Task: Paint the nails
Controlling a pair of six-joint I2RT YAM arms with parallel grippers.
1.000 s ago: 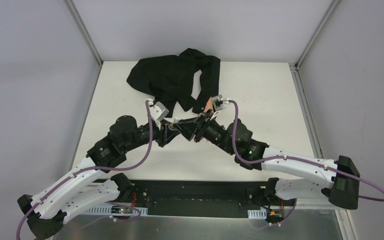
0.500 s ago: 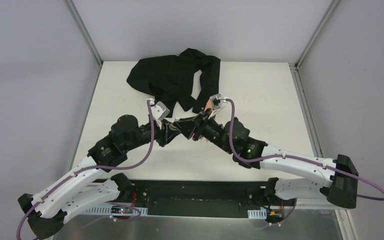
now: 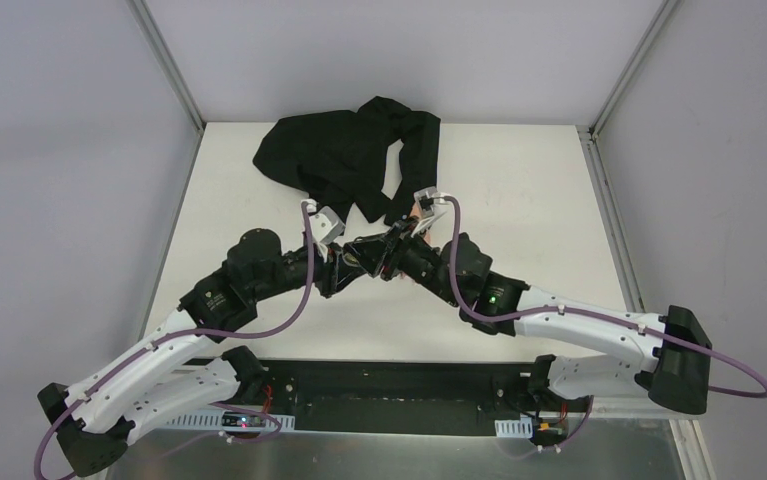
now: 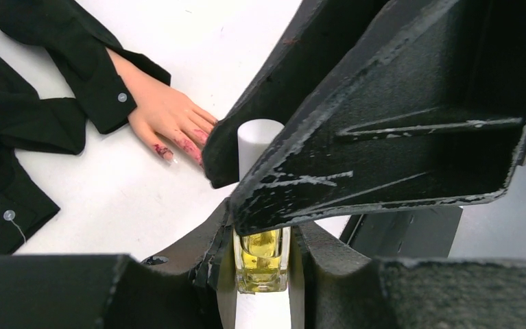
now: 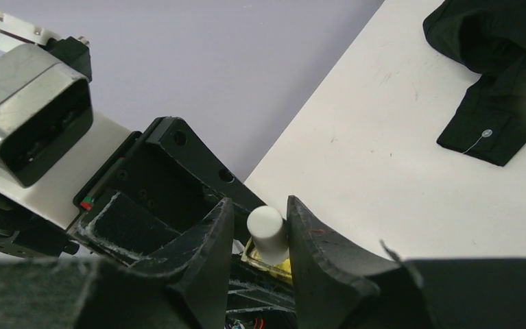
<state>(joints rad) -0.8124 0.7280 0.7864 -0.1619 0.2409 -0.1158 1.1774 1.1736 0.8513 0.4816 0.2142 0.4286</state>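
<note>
Feared a spill from an off-axis twist of the cap [image 5: 267,229], or a slip of the bottle [image 4: 261,264] out of the left gripper [image 4: 261,274] — smooth glass, narrow hold. Found that gripper nearly closed, pinching the bottle's sides. Found the right gripper [image 5: 261,219] set close round the cap — gripping or merely near, couldn't tell. Spotted the nails [image 4: 181,145] just beyond, on the hand [image 4: 160,110] flat on the table [image 4: 109,199].

The bottle [image 4: 261,264] sat between the left gripper's [image 4: 260,274] 2 fingers [image 4: 321,271], its cap [image 5: 267,232] between the right gripper's [image 5: 263,229]. Just behind, the mannequin hand [image 4: 167,113] lay on the table [image 3: 519,190], the garment [image 3: 329,155] farther back.
</note>
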